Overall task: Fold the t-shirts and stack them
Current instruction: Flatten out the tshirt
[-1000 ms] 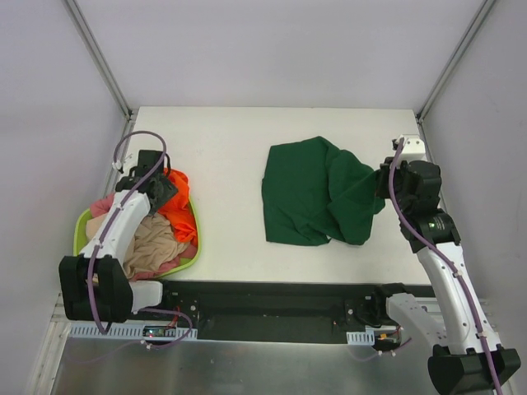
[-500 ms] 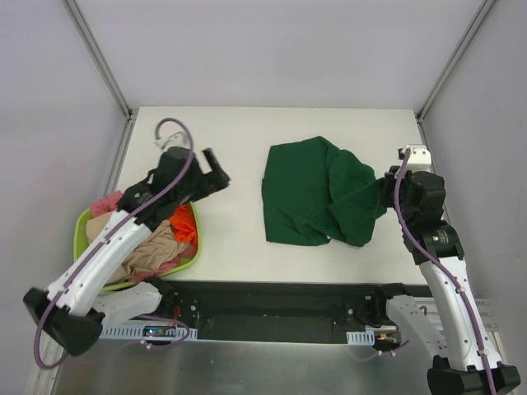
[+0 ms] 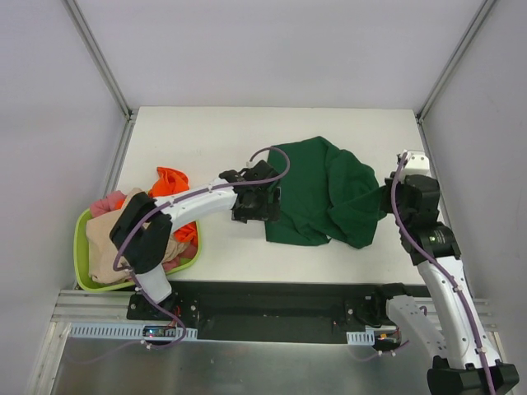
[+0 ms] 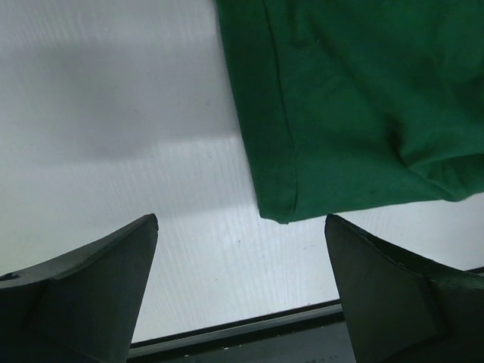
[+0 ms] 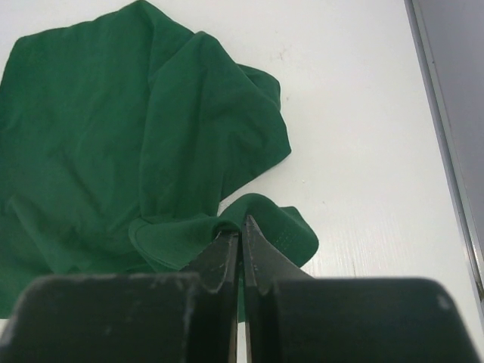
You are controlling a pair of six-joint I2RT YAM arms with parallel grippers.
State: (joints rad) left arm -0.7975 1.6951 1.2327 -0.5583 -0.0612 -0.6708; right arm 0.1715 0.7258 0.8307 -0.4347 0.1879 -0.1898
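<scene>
Lying rumpled on the right half of the table (image 3: 198, 140), the dark green t-shirt (image 3: 313, 189) bunches toward the right gripper (image 5: 240, 240), whose jaws are pressed together on a pinched fold, likely to draw that side out flat. The left gripper (image 4: 238, 227) hovers with jaws spread wide over the near-left hem corner, probably to take it. An orange t-shirt (image 3: 169, 183), a beige t-shirt (image 3: 100, 237) and a pink t-shirt (image 3: 105, 202) wait in the lime-green basket (image 3: 78, 255), partly hidden by the left arm. Sleeves and neck label are lost in the folds, and the left gripper's height above the cloth is unclear.
</scene>
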